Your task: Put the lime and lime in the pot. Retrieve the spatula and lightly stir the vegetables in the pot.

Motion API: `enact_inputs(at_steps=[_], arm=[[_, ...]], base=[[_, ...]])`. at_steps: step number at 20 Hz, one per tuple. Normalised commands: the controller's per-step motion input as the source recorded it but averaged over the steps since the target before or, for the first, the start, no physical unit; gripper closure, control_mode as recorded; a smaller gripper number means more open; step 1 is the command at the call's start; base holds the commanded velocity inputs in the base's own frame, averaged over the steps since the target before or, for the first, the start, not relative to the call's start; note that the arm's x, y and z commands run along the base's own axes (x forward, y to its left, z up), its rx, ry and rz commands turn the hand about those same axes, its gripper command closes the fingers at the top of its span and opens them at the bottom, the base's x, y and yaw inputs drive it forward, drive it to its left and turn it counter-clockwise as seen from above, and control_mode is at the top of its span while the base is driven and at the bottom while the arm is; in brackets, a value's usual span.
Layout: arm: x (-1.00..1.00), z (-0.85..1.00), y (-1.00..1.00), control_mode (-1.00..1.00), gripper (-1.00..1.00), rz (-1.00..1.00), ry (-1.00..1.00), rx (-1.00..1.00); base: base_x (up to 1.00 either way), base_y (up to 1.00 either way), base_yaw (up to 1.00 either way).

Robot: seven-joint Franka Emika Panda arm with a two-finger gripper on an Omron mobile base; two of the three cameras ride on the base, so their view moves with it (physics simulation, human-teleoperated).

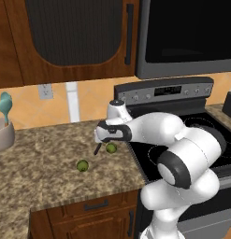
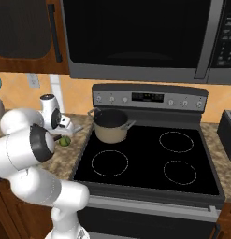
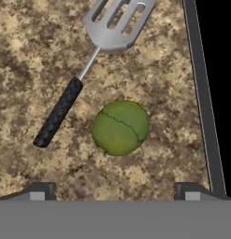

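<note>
My gripper (image 3: 115, 193) hangs open just above one lime (image 3: 120, 127), whose yellow-green round shape lies between the two fingertips (image 3: 39, 191) in the hand view. The same lime (image 1: 111, 148) rests on the granite counter near the stove's left edge, under the hand (image 1: 107, 136). A second lime (image 1: 82, 165) lies apart from it, nearer the counter's front. The spatula (image 3: 58, 112), with its slotted silver head (image 3: 118, 21) and black handle, lies flat beside the first lime. The beige pot (image 2: 110, 125) stands on the rear left burner, with nothing seen in it.
The black cooktop (image 2: 149, 163) adjoins the counter on the right, with a microwave (image 2: 135, 37) overhead. A holder (image 1: 2, 135) with a teal utensil (image 1: 4, 105) stands at the counter's far left. A dark appliance (image 2: 227, 128) sits right of the stove.
</note>
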Motion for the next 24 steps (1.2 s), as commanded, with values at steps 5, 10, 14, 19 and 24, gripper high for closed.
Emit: enact_inputs(at_steps=[5,10,14,19,24], arm=[[0.12,-0.26,0.00,-1.00,-1.00,-0.12,0.00,0.00],[0.10,-0.21,0.00,-1.00,-1.00,-0.12,-0.04,0.01],[0.19,-0.08,0.00,-1.00,-1.00,-0.08,-0.01,0.03],[0.19,-0.10,0.00,-1.00,-1.00,-0.07,0.00,0.03],[0.07,-0.23,0.00,-1.00,-1.00,-0.07,0.01,0.00]], base=[[0.00,0.00,0.00],[0.00,0.00,0.00],[0.00,0.00,0.00],[0.00,0.00,0.00],[0.00,0.00,0.00]])
